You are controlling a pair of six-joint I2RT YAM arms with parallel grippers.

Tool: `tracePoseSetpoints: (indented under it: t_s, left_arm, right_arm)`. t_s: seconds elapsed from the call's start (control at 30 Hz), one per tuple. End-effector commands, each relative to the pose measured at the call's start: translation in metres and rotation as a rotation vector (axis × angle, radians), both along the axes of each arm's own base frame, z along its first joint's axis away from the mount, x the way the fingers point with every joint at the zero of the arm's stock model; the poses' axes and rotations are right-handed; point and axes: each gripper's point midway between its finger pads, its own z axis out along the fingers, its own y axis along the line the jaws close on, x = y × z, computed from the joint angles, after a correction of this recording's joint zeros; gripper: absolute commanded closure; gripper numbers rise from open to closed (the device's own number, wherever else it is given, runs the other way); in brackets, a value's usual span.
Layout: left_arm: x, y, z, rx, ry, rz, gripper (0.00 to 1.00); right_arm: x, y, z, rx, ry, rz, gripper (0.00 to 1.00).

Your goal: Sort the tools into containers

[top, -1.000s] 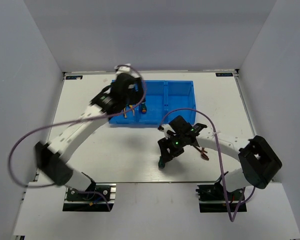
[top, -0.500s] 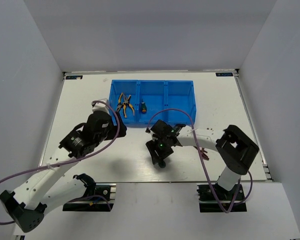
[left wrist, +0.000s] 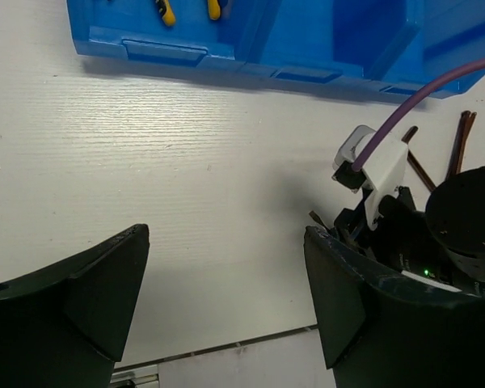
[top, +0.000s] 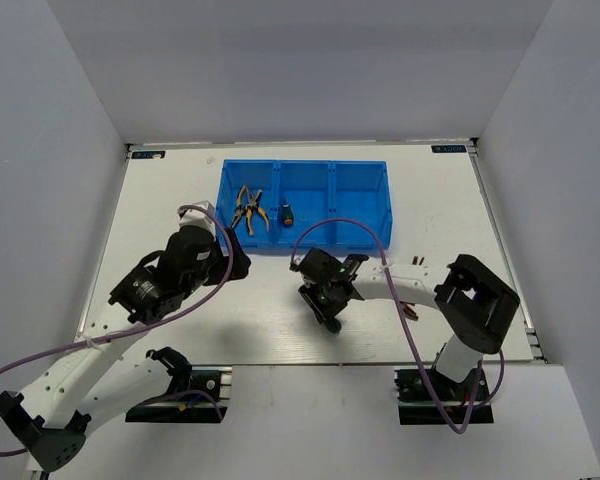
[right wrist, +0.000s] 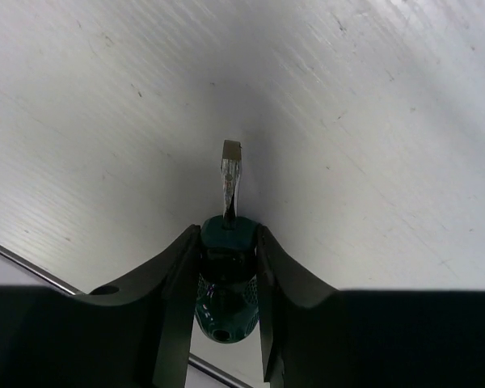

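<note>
The blue three-compartment bin [top: 360, 205] stands at the back of the table. Two yellow-handled pliers [top: 248, 208] lie in its left compartment and a green-handled screwdriver [top: 287, 213] lies in the middle one. My right gripper [top: 329, 312] is low over the table in front of the bin, shut on the second green-handled screwdriver [right wrist: 226, 279], whose tip [right wrist: 231, 150] points away over the white surface. My left gripper [top: 232, 262] is open and empty in front of the bin's left end. In the left wrist view the gripper [left wrist: 226, 234] shows wide jaws, and the bin [left wrist: 307, 40] is ahead.
Thin reddish-brown tools lie on the table right of the right gripper; they also show in the left wrist view [left wrist: 461, 137]. More small dark pieces [top: 417, 262] lie farther back. The right arm [left wrist: 436, 234] stands close to the left gripper's right finger.
The left arm pulled back from over the bin's left compartment to the table in front of it, leaving the pliers inside. The right gripper stayed low at the screwdriver, shifting slightly.
</note>
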Motion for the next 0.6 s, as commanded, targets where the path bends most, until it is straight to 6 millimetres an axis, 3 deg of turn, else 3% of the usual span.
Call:
tracePoseSetpoints:
  t_s: [0.0, 0.03, 0.07, 0.13, 0.17, 0.2, 0.23, 0.3, 0.33, 0.4, 0.43, 0.47, 0.5, 0.53, 0.57]
  left_arm:
    - [-0.001, -0.009, 0.004, -0.038, -0.011, -0.033, 0.13]
    - [0.002, -0.011, 0.004, -0.040, -0.015, -0.033, 0.13]
    - [0.001, -0.014, 0.002, -0.047, -0.008, -0.046, 0.13]
    - [-0.002, -0.020, -0.004, -0.065, 0.006, -0.077, 0.16]
    - [-0.002, -0.027, -0.010, -0.076, 0.023, -0.102, 0.20]
    - [-0.003, -0.030, -0.012, -0.087, 0.025, -0.115, 0.23]
    - [-0.004, -0.034, -0.014, -0.099, 0.029, -0.132, 0.27]
    - [-0.005, -0.042, -0.025, -0.116, 0.046, -0.163, 0.36]
    - [-0.006, -0.044, -0.028, -0.122, 0.049, -0.174, 0.46]
    - [-0.008, -0.048, -0.032, -0.140, 0.060, -0.187, 0.53]
    - [-0.009, -0.050, -0.034, -0.140, 0.071, -0.195, 0.53]
    - [-0.010, -0.052, -0.034, -0.148, 0.077, -0.207, 0.53]
    - [-0.010, -0.054, -0.033, -0.149, 0.069, -0.221, 0.53]
    - [-0.010, -0.053, -0.033, -0.143, 0.065, -0.227, 0.53]
    - [-0.013, -0.054, -0.037, -0.144, 0.078, -0.237, 0.49]
  right_arm:
    - [0.013, -0.008, 0.012, -0.032, -0.076, 0.096, 0.96]
    - [0.015, -0.006, 0.018, -0.023, -0.072, 0.111, 0.99]
    - [0.033, 0.015, 0.045, 0.044, -0.130, 0.140, 1.00]
    - [0.049, 0.021, 0.067, 0.068, -0.184, 0.193, 1.00]
    - [0.075, 0.038, 0.101, 0.128, -0.271, 0.197, 1.00]
    - [0.085, 0.042, 0.113, 0.140, -0.316, 0.227, 1.00]
    - [0.096, 0.045, 0.118, 0.131, -0.351, 0.247, 1.00]
    - [0.134, 0.053, 0.154, 0.154, -0.466, 0.212, 1.00]
    - [0.147, 0.060, 0.162, 0.159, -0.494, 0.207, 1.00]
    - [0.182, 0.060, 0.158, 0.126, -0.519, 0.151, 1.00]
    - [0.201, 0.061, 0.175, 0.145, -0.555, 0.112, 1.00]
    - [0.210, 0.060, 0.161, 0.110, -0.532, 0.101, 1.00]
    - [0.232, 0.069, 0.176, 0.135, -0.565, 0.068, 1.00]
    - [0.245, 0.064, 0.176, 0.131, -0.562, 0.030, 1.00]
    - [0.251, 0.065, 0.136, 0.075, -0.485, 0.036, 1.00]
